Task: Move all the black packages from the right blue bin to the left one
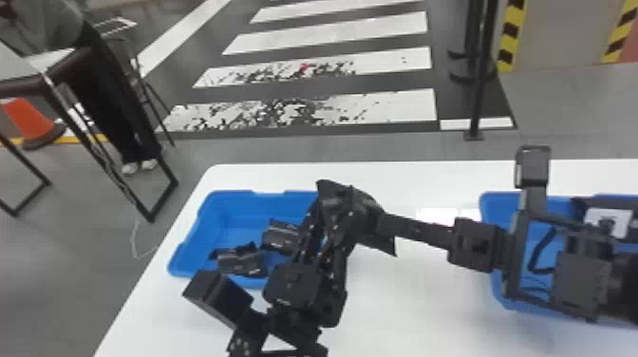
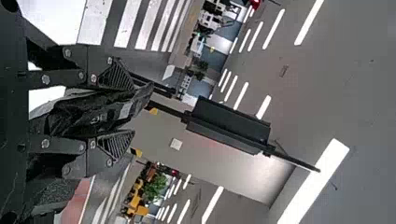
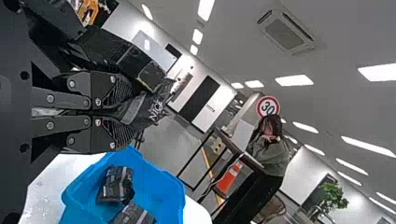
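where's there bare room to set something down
Bare: the table between left bin and right bin, near side, and the left bin's far-left floor. Crowded: that bin's near side, with black packages, and above its right side, where left gripper and right gripper meet.

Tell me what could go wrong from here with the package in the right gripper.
The right gripper pinches the black package by one part, with the rest sticking out past the fingertips, so it might sag or slip.

The left gripper is right up against it in the head view; the two could knock each other or snag the wrapping.

Both grippers are by the left bin's right side, so a dropped package might land on the table.
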Action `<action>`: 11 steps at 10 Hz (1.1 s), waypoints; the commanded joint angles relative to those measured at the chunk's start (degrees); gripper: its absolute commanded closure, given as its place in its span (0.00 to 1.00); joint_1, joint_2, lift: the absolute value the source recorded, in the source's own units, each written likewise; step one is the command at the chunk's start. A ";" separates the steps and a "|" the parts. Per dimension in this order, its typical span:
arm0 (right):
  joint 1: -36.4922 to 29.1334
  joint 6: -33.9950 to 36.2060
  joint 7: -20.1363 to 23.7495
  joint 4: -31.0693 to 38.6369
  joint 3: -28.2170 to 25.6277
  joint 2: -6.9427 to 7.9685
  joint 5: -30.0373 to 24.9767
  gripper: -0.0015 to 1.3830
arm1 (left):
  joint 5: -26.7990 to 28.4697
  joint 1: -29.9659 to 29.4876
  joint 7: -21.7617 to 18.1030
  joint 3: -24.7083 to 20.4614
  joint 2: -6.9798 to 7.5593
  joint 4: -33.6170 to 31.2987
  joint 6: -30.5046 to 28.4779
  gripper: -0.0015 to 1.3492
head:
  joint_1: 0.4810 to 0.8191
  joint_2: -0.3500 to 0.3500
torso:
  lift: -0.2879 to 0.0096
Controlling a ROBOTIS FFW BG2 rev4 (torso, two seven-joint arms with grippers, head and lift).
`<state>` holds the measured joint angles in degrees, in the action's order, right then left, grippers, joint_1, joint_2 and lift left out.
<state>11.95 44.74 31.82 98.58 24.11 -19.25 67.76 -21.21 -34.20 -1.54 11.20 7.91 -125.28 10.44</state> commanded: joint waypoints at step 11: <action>-3.79 -6.07 -0.26 -1.62 -5.49 0.09 -1.71 0.09 | 30.35 18.59 5.76 -15.19 -2.64 28.04 5.03 0.90 | 0.63 0.99 | 0.52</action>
<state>8.07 38.69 31.59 96.96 19.19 -19.16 67.37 5.08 -17.98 4.15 -2.99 5.30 -100.92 15.00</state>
